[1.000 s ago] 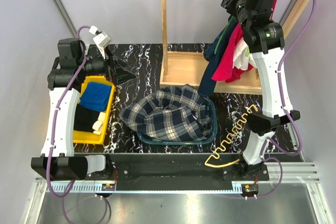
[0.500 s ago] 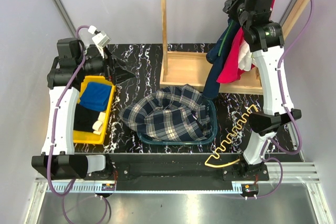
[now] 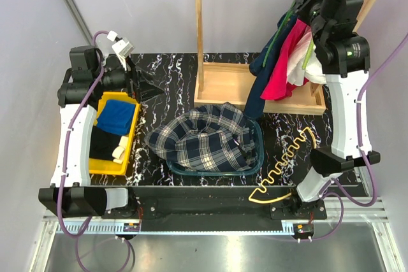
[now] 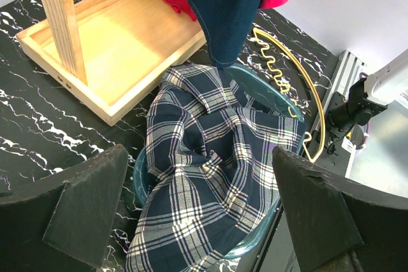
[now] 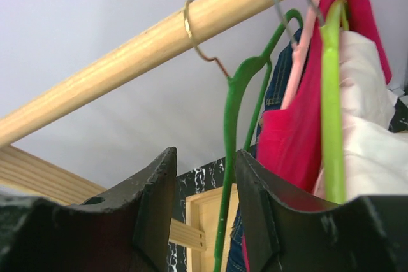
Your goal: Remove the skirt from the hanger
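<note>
lying crumpled in the teal basket [image 3: 258,152], the skirt [image 3: 204,138] is off the hanger [image 3: 287,157], which rests on the table [image 3: 172,71] just beside. left gripper [image 4: 201,214] spread wide; right gripper [image 5: 204,157] half-parted around a green hanger [image 5: 233,100], unclenched.

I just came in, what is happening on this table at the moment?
The skirt lies crumpled in the teal basin, already off the yellow hanger, which lies on the table beside it. The right gripper is up at the wooden rail, its fingers apart, a green hanger showing between them. The left gripper hangs open, holding nothing.
</note>
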Robot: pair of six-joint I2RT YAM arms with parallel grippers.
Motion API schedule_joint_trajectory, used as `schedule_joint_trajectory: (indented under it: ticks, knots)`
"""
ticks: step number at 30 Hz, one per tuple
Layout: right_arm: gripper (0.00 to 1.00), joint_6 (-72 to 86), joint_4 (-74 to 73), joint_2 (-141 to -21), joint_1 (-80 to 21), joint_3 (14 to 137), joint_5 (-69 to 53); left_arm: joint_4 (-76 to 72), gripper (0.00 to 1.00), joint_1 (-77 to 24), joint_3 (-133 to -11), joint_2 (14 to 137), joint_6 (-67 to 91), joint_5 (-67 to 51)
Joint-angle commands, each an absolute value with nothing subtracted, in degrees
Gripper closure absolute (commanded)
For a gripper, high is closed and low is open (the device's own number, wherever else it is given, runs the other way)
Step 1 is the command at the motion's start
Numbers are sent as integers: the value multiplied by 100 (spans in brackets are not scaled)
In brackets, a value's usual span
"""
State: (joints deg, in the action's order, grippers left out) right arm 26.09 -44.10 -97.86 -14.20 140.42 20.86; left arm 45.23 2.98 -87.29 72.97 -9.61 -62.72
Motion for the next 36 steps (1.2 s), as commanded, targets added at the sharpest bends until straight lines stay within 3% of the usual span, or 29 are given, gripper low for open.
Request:
schedule_joint_trajectory:
  ticks: [1, 14, 22, 30, 36]
  knots:
    - [50, 2540, -4456, -9756, -1248, 13992, 2198, 4236, 1, 334, -8851, 7286, -1072, -6469]
    - [51, 3181, -4482, -10292, -1204, 14581, 1160, 4245, 1, 352, -8763, 7295, -1072, -6539]
    - [52, 3085, -4833, -10345, -1213, 14598, 1880, 4271, 1, 422, -8719, 7242, -1116, -6539]
    - [53, 2488, -5722, -10477, -1213, 15540, 2996, 4272, 1, 457, -8675, 7233, -1107, -6609]
    - [53, 2917, -5652, -10459, -1222, 15407, 2384, 4280, 1, 457, -8605, 7216, -1081, -6671]
